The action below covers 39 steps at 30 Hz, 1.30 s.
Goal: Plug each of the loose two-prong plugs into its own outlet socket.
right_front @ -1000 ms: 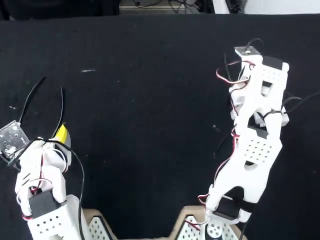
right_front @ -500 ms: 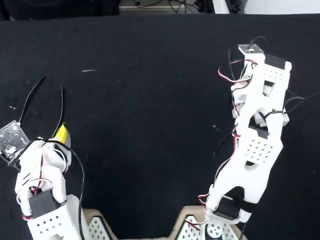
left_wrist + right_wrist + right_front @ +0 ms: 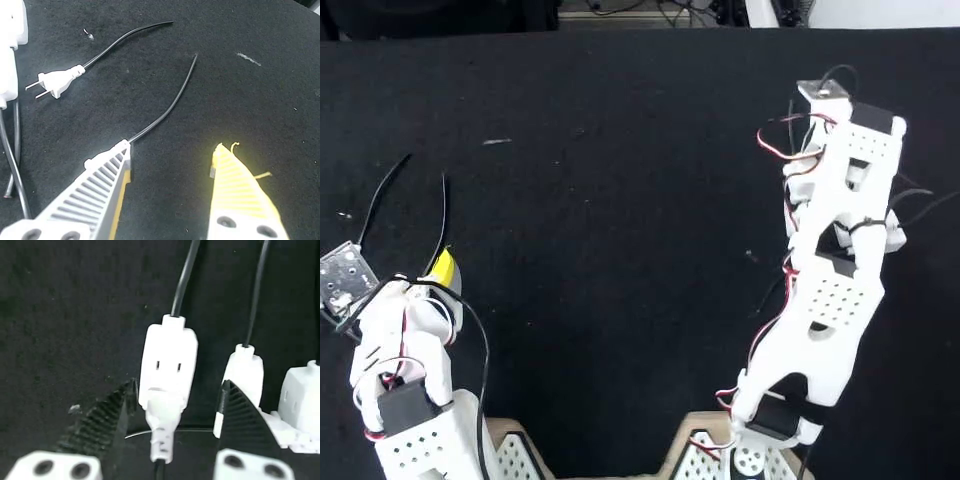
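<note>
The left claw (image 3: 171, 147) gapes wide with nothing in it. Its ribbed grey finger (image 3: 102, 182) and yellow finger (image 3: 235, 185) hang over the black cloth table (image 3: 260, 100). A thin black cord (image 3: 170, 102) runs out from under the grey fingertip and ends free ahead. Farther ahead, well off to the grey finger's side, the loose white two-prong plug (image 3: 56, 82) lies flat. Its prongs point toward a white moulded block (image 3: 11, 35) at the edge of view.

The right claw (image 3: 178, 385) is likewise spread and empty. A white oblong socket body (image 3: 167, 365) with two slots on its face lies between its black fingers (image 3: 100, 425), apart from both. What looks like a white plug (image 3: 160, 440) is already seated in its near end. A second white socket (image 3: 245, 372) sits just past the other finger.

The likeliest slip is on the left — the plug is nowhere near the jaw line, so closing here would catch only air. A snagged cord could drag things askew. A grip on the prongs rather than the body would block insertion. If the right claw closes carelessly, it could tug the seated pair apart.
</note>
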Motion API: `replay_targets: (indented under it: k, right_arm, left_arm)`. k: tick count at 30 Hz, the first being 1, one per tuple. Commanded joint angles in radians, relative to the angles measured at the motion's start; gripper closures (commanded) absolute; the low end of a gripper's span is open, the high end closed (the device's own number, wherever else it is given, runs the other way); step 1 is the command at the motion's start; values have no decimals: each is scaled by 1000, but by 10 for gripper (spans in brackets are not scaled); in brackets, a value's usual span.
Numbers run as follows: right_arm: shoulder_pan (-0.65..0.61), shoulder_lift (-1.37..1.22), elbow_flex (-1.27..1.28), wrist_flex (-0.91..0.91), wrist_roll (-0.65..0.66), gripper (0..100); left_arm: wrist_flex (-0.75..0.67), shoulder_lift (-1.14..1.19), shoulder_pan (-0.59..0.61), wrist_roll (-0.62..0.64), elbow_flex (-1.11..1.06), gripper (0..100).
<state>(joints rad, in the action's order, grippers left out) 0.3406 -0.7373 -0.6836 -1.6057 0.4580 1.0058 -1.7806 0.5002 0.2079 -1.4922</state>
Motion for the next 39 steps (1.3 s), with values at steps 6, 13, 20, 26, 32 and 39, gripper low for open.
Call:
replay_targets:
  k: [6,13,20,26,32,39]
  right_arm:
    - [-153,282,-110,-153,6,755]
    - [-255,463,110,-155,-49,755]
    - [-443,754,496,-81,-58,755]
    - [-667,1006,921,238,-152,755]
    - [-815,1061,1193,620,-244,755]
    - [-881,970,1353,882,-347,754]
  left_arm:
    - [-23,-5,7,3,50,737]
    - [-23,-5,7,3,48,737]
    - [-60,-5,7,3,25,737]
    - [-78,-5,7,3,16,737]
    - [-81,-5,7,3,7,737]
    - [-81,-5,5,3,7,737]
